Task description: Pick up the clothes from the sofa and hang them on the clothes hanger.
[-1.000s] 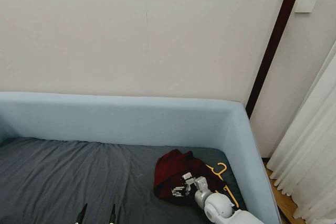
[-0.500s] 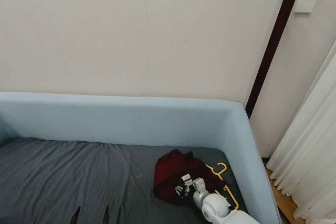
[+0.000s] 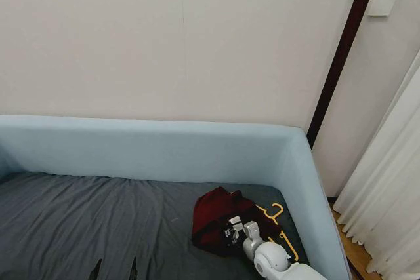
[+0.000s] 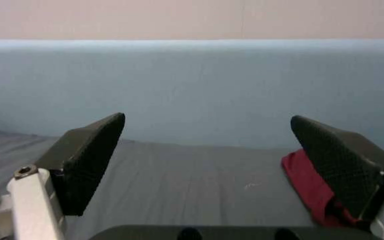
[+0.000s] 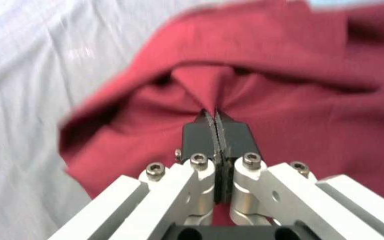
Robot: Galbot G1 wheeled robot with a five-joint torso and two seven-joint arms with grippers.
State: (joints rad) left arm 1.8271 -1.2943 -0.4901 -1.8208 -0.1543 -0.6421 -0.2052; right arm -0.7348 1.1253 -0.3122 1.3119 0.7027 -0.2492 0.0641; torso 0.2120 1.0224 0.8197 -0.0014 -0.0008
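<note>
Here is the red garment (image 3: pixel 213 218), crumpled in a loose heap at the right end of the sofa (image 3: pixel 164 149) seat, near the right armrest and short of the back edge; a yellow hanger (image 3: pixel 272 213) lies just beside it, between the cloth and the armrest; the right gripper (image 5: pixel 215 117) is down on the heap, jaws pressed together with 1 raised ridge of fabric pinched at the tips, folds fanning away from the bite; the left gripper (image 4: pixel 207 120) hangs high over the seat's front edge, well apart from the cloth, its 2 pads spread wide and holding nothing. This looks like light, limp knit; soft, no stiffness, nothing fragile; it should lift easily but will sag and trail, and a thin pinch on a single fold could slip out or drag only 1 layer. A collar or shoulder seam would be the better hold for hanging, though the bunching hides where those are; watch the hanger hook too, close enough to snag a trailing edge.
</note>
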